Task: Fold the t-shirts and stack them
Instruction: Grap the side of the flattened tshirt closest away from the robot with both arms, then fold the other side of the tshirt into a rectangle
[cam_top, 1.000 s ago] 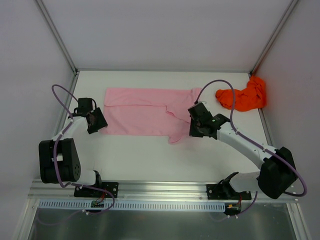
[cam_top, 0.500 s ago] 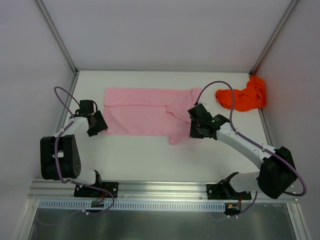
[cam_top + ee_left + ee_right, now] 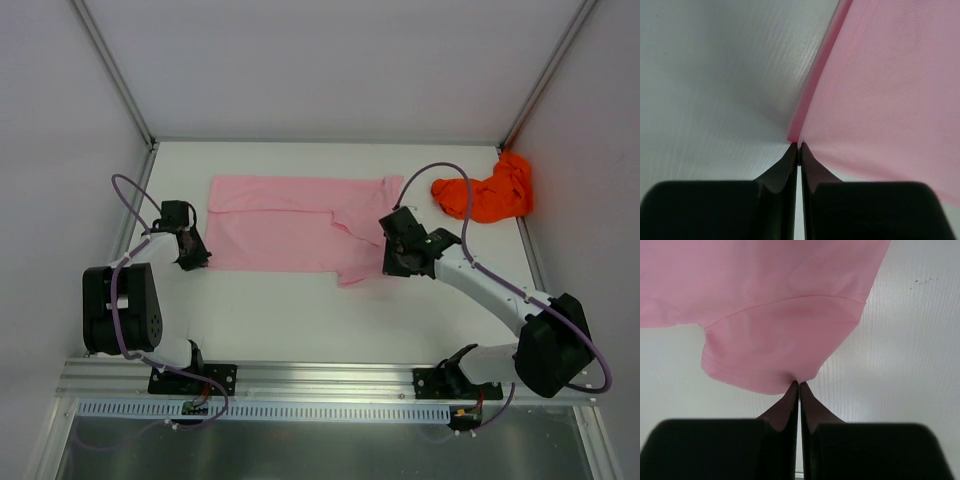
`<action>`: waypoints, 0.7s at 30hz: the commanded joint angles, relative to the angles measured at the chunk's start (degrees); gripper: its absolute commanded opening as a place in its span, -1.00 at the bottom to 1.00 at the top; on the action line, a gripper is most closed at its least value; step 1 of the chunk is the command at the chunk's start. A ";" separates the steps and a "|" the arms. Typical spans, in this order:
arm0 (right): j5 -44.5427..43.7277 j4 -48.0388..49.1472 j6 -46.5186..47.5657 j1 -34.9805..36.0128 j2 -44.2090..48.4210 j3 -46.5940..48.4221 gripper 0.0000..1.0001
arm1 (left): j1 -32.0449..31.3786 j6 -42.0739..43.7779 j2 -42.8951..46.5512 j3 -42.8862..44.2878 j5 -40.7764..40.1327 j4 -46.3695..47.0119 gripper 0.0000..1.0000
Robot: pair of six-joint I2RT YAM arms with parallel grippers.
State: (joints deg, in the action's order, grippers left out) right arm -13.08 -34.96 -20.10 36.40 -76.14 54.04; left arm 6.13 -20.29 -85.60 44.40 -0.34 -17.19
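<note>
The pale pink t-shirt (image 3: 290, 225) lies spread flat across the middle of the table, folded lengthwise. My left gripper (image 3: 197, 258) is at its near left corner, shut on the edge of the fabric (image 3: 799, 146); pink cloth (image 3: 890, 90) fills the right of the left wrist view. On the right side, my right gripper (image 3: 388, 264) is shut on the hem of the pink sleeve (image 3: 799, 384), and the sleeve (image 3: 780, 340) bunches just above the fingertips. The orange-red t-shirt (image 3: 485, 195) sits crumpled at the far right edge, apart from both grippers.
White table (image 3: 300, 310) with an aluminium frame, walls on three sides. Metal posts stand at the far corners. A rail with both arm bases runs along the near edge (image 3: 320, 378).
The left gripper has closed from open onto the pink shirt's near left corner, after shifting slightly. The right gripper has stayed shut on the sleeve hem, hardly moving.
</note>
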 commanded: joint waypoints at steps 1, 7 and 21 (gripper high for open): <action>-1.60 -1.34 -0.21 -1.33 0.47 1.85 -0.98 | 0.64 -0.10 2.72 -0.02 0.34 -0.74 -1.00; -1.16 -1.51 2.43 -2.91 -0.85 6.68 -0.98 | 0.64 1.05 4.92 2.61 -0.01 -3.11 -1.00; 4.90 4.10 13.50 -12.58 -14.81 22.59 -0.99 | 0.64 -0.18 -7.81 18.61 0.25 -1.35 -1.00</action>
State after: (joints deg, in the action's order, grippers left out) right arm -10.59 -33.54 -10.70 25.65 -88.01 71.90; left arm 6.11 -20.14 -90.37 59.57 -0.23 -18.81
